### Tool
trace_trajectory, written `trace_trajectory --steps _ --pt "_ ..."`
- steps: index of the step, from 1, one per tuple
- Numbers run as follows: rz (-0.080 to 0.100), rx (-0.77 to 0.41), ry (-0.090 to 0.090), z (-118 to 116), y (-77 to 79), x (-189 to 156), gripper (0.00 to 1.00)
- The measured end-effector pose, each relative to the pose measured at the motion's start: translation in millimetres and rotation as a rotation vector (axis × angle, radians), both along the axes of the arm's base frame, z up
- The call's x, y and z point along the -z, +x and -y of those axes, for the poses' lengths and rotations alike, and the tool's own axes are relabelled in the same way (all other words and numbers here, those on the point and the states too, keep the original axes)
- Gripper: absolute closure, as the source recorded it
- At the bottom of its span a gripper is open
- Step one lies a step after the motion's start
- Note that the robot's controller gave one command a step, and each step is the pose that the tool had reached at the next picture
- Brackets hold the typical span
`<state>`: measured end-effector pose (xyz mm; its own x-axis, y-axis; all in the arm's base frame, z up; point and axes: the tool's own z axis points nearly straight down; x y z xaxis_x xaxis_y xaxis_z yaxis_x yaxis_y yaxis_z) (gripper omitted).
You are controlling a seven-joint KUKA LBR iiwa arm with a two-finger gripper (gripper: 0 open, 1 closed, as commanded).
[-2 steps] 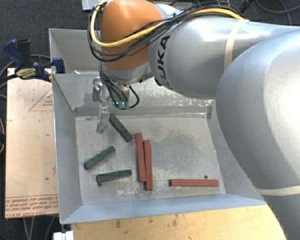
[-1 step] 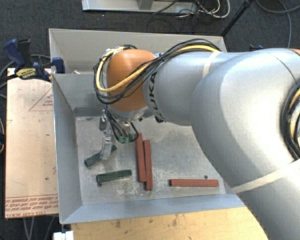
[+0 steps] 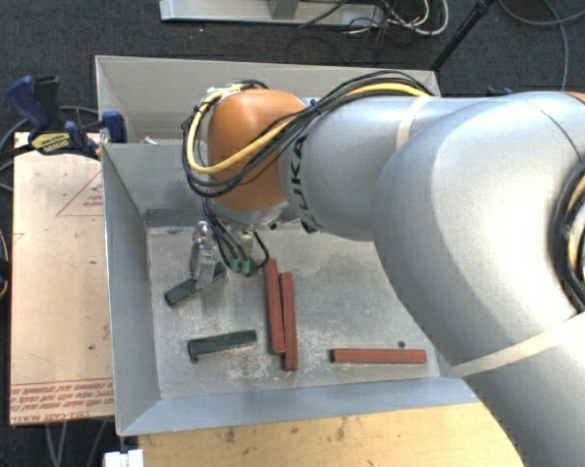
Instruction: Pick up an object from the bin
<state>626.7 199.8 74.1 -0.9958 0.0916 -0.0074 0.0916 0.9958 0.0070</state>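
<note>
My gripper (image 3: 207, 264) hangs under the arm's wrist in the bin's left half, low over the floor. Its tip is right at the upper end of a short dark green block (image 3: 182, 292), which lies slanted near the left wall; whether it touches the block I cannot tell. A longer dark green bar (image 3: 222, 343) lies flat toward the front left. Two red-brown bars (image 3: 273, 302) (image 3: 289, 321) lie side by side, pointing front to back, just right of the gripper.
A third red-brown bar (image 3: 378, 356) lies crosswise near the front wall on the right. The big grey arm covers the bin's right side and back.
</note>
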Motion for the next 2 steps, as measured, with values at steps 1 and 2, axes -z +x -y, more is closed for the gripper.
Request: trace_trajectory --steps 1,2 --pt "0.001 -0.089 -0.001 -0.1 2.5 0.1 1.00" --pt "-0.001 -0.088 -0.003 1.6 1.8 2.1 0.00"
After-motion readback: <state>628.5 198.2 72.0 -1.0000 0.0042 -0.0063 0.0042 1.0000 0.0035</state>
